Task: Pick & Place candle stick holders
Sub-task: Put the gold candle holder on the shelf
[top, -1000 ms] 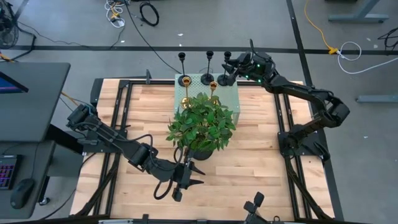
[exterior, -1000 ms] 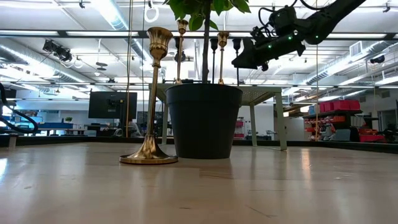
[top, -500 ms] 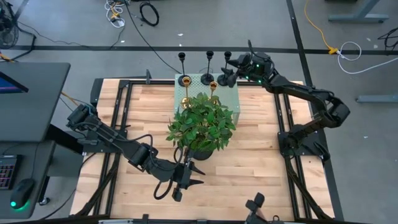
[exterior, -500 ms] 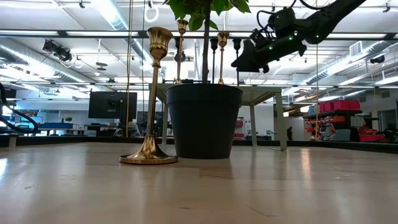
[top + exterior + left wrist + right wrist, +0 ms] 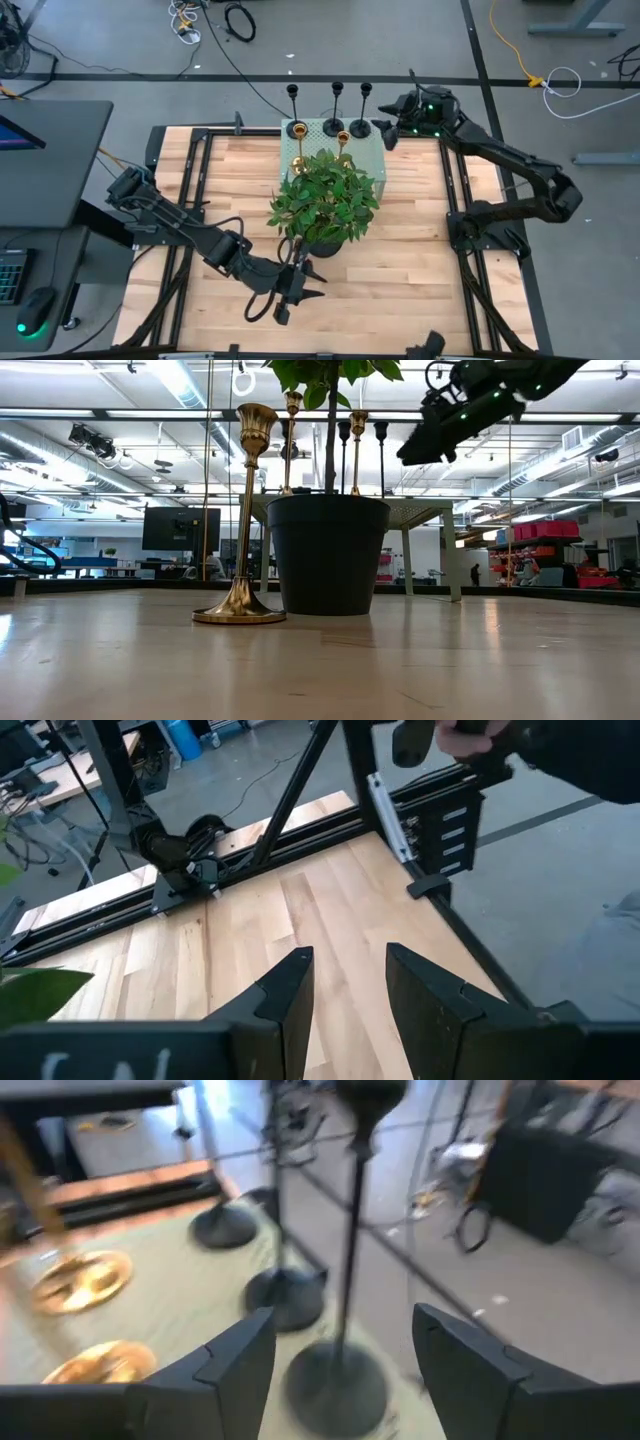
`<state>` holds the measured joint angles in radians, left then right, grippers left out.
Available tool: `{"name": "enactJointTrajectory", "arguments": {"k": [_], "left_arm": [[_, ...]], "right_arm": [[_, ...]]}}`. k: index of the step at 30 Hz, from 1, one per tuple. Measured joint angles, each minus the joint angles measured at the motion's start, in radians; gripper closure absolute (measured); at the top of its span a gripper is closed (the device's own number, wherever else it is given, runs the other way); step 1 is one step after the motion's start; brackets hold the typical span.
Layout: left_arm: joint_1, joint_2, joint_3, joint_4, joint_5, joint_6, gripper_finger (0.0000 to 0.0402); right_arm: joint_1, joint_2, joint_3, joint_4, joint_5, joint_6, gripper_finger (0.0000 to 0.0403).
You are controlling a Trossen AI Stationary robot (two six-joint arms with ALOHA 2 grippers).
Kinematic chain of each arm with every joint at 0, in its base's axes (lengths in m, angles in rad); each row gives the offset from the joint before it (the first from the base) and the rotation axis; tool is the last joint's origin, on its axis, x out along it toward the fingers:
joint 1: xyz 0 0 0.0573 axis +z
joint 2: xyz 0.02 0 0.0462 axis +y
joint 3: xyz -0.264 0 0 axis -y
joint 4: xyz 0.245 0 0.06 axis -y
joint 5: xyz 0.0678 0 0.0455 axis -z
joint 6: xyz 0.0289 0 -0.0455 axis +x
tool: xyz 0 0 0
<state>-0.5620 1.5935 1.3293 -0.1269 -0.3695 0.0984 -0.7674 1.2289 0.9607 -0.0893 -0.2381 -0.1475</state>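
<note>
Spread wide and empty, my right hand [image 5: 388,128] hangs just beside the nearest black candle stick holder [image 5: 365,110], whose slim stem stands upright on the green stand [image 5: 370,160] at the worktop's far edge. My left hand [image 5: 297,285], half parted, waits well apart, past the plant [image 5: 325,200].

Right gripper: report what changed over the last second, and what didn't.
The right gripper let go of the rightmost black candle stick holder on the green stand, opened wide and backed off to the right. That holder now stands free beside the other two black ones. The left gripper, the gold holder beside the plant pot, and the rest stayed put.
</note>
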Motion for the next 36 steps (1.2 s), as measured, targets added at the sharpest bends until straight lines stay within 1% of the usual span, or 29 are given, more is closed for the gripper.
{"name": "enactJointTrajectory", "arguments": {"k": [3, 5, 7, 10, 13, 16, 18, 20, 23, 27, 30, 32, 36], "left_arm": [[-0.021, -0.013, 0.0, -0.009, -0.009, 0.0, 0.0271], [-0.046, -0.025, 0.0, -0.037, -0.033, 0.0, 0.0271], [-0.063, -0.034, 0.001, -0.053, -0.074, -0.007, 0.0271], [-0.096, -0.037, 0.0, -0.113, -0.143, -0.062, 0.0271], [-0.124, -0.038, 0.0, -0.168, -0.182, -0.12, 0.0271], [-0.146, -0.038, 0.0, -0.227, -0.215, -0.191, 0.0271], [-0.16, -0.038, 0.0, -0.275, -0.245, -0.235, 0.0271], [-0.175, -0.038, 0.0, -0.328, -0.296, -0.285, 0.0271], [-0.195, -0.038, -0.001, -0.422, -0.379, -0.408, 0.0271], [-0.214, -0.038, -0.071, -0.449, -0.454, -0.575, 0.0271], [-0.229, -0.038, -0.147, -0.423, -0.519, -0.675, 0.0271], [-0.233, -0.038, -0.206, -0.371, -0.531, -0.712, 0.0271], [-0.211, -0.038, -0.301, -0.237, -0.533, -0.71, 0.0271]], "right_arm": [[0.015, -0.05, 0.0, -0.122, -0.053, 0.007, 0.0173], [0.036, -0.082, 0.0, -0.189, -0.08, 0.009, 0.0176], [0.066, -0.115, 0.0, -0.25, -0.107, 0.024, 0.018], [0.116, -0.162, 0.0, -0.331, -0.137, 0.06, 0.0186], [0.189, -0.203, -0.001, -0.398, -0.17, 0.116, 0.019], [0.278, -0.25, -0.035, -0.4, -0.198, 0.18, 0.0191], [0.345, -0.283, -0.067, -0.383, -0.195, 0.218, 0.0191], [0.418, -0.318, -0.108, -0.34, -0.167, 0.264, 0.019], [0.526, -0.359, -0.181, -0.245, -0.113, 0.337, 0.019], [0.667, -0.389, -0.284, -0.111, -0.029, 0.422, 0.019], [0.783, -0.392, -0.354, 0.022, 0.027, 0.472, 0.019], [0.862, -0.387, -0.395, 0.125, 0.064, 0.483, 0.019], [1.002, -0.383, -0.453, 0.261, 0.171, 0.482, 0.019]]}}
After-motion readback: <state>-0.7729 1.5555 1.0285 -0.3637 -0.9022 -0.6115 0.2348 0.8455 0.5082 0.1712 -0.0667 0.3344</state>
